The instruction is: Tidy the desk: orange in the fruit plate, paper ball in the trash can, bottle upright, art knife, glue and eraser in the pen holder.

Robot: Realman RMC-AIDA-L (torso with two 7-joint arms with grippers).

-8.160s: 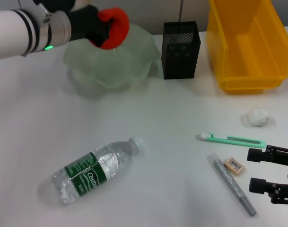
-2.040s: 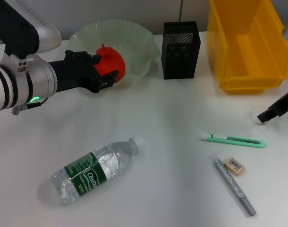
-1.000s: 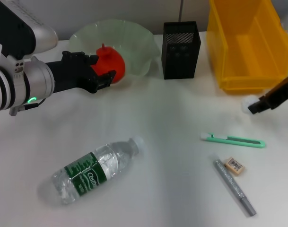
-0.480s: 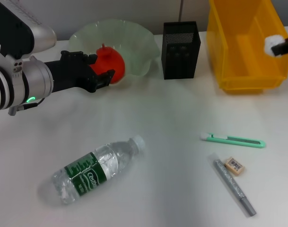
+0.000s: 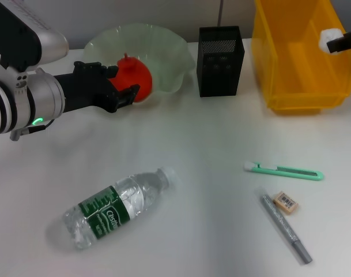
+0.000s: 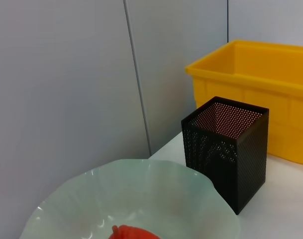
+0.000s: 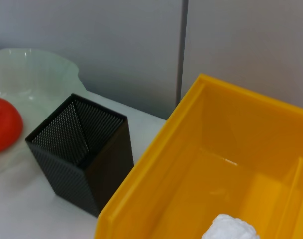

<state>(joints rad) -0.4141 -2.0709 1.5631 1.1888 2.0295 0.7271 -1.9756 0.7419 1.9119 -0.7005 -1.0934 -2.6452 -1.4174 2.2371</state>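
Note:
The orange [image 5: 138, 75] lies in the pale green fruit plate [image 5: 163, 52]; its top also shows in the left wrist view [image 6: 134, 233]. My left gripper [image 5: 123, 82] stands open just at the orange's near left side. Over the yellow trash can [image 5: 296, 63], at the far right, my right gripper [image 5: 336, 41] is shut on the paper ball [image 5: 329, 37], which hangs above the bin's inside [image 7: 228, 228]. The bottle [image 5: 114, 208] lies on its side at the front left. The green art knife [image 5: 282, 170], the eraser [image 5: 286, 202] and the grey glue stick [image 5: 286, 228] lie at the front right. The black mesh pen holder [image 5: 220, 60] stands between plate and bin.
The pen holder [image 7: 79, 149] stands close against the trash can's left wall [image 7: 156, 164]. Bare white desk lies between the bottle and the art knife. A grey wall runs behind the plate and the bin.
My right gripper lifted the paper ball off the desk and carried it up over the trash can, then shifted slightly. The left arm set the orange down in the plate and let go.

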